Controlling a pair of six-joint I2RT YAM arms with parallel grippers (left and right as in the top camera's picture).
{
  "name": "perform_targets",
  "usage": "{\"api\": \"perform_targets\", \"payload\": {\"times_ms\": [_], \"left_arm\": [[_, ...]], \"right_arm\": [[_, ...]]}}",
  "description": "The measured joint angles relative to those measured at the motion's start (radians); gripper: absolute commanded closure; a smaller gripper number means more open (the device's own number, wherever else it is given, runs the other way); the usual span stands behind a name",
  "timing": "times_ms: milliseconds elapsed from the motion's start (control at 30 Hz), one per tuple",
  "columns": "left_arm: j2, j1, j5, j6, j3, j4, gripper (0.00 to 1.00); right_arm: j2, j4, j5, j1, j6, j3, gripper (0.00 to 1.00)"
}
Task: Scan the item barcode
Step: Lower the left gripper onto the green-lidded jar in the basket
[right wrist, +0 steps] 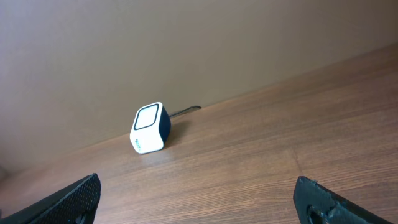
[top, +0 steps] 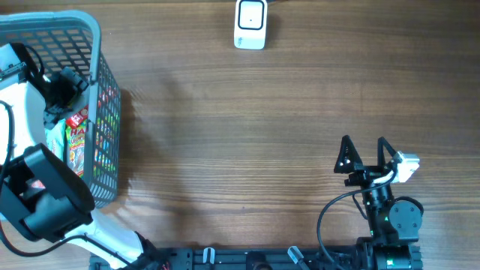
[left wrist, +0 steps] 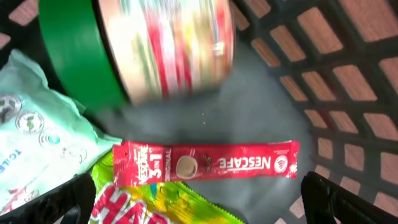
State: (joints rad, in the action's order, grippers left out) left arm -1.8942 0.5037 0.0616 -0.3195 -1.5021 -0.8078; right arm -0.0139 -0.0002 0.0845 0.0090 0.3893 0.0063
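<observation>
Left gripper (left wrist: 199,205), jaws spread wide inside the basket (left wrist: 348,74), hovers with the red sachet (left wrist: 205,163) lying flat just ahead between its fingers; it would best make a quarter turn, then descend straight and pinch the sachet's narrow width, while the spread right gripper (top: 365,154) idles, scanner (top: 250,24) far ahead.

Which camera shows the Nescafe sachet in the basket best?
Left wrist: the red Nescafe 3in1 sachet lies on the basket floor, whole and readable. Overhead, the left arm covers most of the basket; a red scrap shows, but I cannot tell it is the sachet. Right wrist shows none of it.
</observation>
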Motion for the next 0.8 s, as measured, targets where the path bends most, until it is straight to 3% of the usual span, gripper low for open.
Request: {"api": "perform_targets", "payload": {"times_ms": [267, 467, 633, 800], "left_arm": [[0.0, 0.0, -0.021, -0.023, 0.0, 0.005, 0.0], [0.0, 0.025, -0.107, -0.109, 0.0, 0.054, 0.0], [0.0, 0.039, -0.132, -0.014, 0.0, 0.135, 0.0], [0.0, 0.039, -0.123, -0.012, 0.0, 0.147, 0.0]], "right_arm": [[0.0, 0.0, 0.0, 0.0, 0.0, 0.0, 0.0], [0.0, 0.0, 0.0, 0.0, 0.0, 0.0, 0.0], [0.0, 0.0, 0.0, 0.0, 0.0, 0.0, 0.0], [0.0, 0.0, 0.0, 0.0, 0.0, 0.0, 0.0]]}}
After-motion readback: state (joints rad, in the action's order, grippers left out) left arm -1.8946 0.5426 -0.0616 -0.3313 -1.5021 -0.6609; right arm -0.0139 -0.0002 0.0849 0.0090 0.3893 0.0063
